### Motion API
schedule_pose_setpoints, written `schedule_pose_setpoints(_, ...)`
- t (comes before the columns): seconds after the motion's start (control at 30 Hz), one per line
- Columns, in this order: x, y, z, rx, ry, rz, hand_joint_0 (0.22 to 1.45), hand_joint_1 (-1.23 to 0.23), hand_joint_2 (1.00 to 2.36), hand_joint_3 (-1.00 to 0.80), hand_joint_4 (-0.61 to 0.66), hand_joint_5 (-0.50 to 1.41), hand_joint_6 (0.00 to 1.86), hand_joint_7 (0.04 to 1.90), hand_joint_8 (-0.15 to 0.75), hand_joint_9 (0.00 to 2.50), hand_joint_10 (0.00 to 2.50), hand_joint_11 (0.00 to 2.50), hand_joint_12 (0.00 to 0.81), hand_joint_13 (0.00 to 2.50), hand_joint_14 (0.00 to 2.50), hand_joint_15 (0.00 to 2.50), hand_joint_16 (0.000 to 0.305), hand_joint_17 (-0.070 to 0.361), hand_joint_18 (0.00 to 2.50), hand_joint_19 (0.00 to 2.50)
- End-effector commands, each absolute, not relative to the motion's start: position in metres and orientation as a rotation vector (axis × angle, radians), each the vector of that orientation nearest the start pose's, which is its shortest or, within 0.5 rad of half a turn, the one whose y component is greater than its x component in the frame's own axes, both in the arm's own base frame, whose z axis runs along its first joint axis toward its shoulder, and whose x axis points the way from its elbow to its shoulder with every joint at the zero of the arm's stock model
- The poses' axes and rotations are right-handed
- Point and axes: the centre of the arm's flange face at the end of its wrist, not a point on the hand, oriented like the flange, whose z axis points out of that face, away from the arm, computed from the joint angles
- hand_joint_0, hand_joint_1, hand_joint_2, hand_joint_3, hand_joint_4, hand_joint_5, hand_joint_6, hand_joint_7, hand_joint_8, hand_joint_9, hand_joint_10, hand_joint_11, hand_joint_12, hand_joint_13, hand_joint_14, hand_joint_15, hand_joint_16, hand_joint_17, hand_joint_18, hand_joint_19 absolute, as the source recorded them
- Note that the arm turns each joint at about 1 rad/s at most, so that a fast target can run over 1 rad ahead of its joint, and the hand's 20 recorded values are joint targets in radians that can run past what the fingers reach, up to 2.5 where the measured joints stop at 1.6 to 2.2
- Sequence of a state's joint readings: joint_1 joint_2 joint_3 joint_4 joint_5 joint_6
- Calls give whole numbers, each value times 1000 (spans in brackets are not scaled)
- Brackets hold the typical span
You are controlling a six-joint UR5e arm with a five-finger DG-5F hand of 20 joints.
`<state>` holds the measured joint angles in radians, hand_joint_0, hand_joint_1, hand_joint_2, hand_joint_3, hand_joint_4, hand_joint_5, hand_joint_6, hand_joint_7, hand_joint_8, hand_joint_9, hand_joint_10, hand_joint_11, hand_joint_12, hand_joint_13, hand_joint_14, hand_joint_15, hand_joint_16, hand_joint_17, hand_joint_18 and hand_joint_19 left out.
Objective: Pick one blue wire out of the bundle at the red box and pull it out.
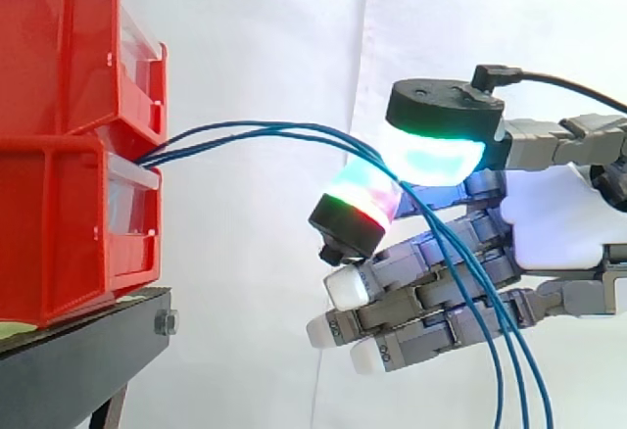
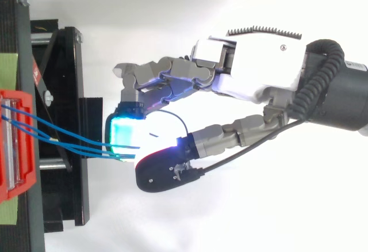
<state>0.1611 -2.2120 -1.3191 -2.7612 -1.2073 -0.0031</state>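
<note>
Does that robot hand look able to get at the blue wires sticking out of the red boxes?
Probably yes: the blue wires arch free from the red boxes straight to the robot hand, with nothing in between.

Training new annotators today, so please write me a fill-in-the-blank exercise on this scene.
The thin blue wires come out of the stacked plastic bins, whose colour is ___. In the side view the robot's hand reaches in from the ___ edge. Past the hand, the wires hang ___. The bins rest on a metal stand that is ___. Missing words: red; right; down; black.
</note>
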Motion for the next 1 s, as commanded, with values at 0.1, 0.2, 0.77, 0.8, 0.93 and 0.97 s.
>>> schedule_pose_setpoints(0.1, 727, -53, 254, 1300, 1069, 1049, 544, -551, 1028, -176, 231, -25, 532, 1460, 198, 795, 18, 441, 359, 0, 0, 0, 54, 122, 0, 258)
schedule_pose_setpoints(0.2, 727, -53, 254, 1300, 1069, 1049, 555, -554, 1025, -220, 248, -17, 542, 1472, 199, 837, 19, 466, 354, 0, 0, 0, 53, 119, 0, 260)
schedule_pose_setpoints(0.77, 727, -53, 254, 1300, 1069, 1052, 507, -586, 1000, -500, 218, 29, 528, 1556, 192, 1066, 20, 461, 357, 169, 0, 0, 51, 115, 0, 250)
schedule_pose_setpoints(0.8, 727, -53, 254, 1301, 1068, 1050, 493, -588, 1000, -500, 216, 30, 527, 1557, 196, 1069, 21, 451, 364, 173, 0, 0, 52, 117, 0, 246)
schedule_pose_setpoints(0.93, 727, -53, 254, 1301, 1068, 1050, 466, -575, 1000, -500, 197, 30, 531, 1560, 213, 1075, 19, 467, 377, 181, 0, 0, 54, 121, 0, 241)
schedule_pose_setpoints(0.97, 727, -53, 254, 1301, 1068, 1050, 457, -597, 1000, -500, 175, 27, 542, 1551, 220, 1076, 20, 494, 384, 188, 0, 0, 54, 122, 0, 234)
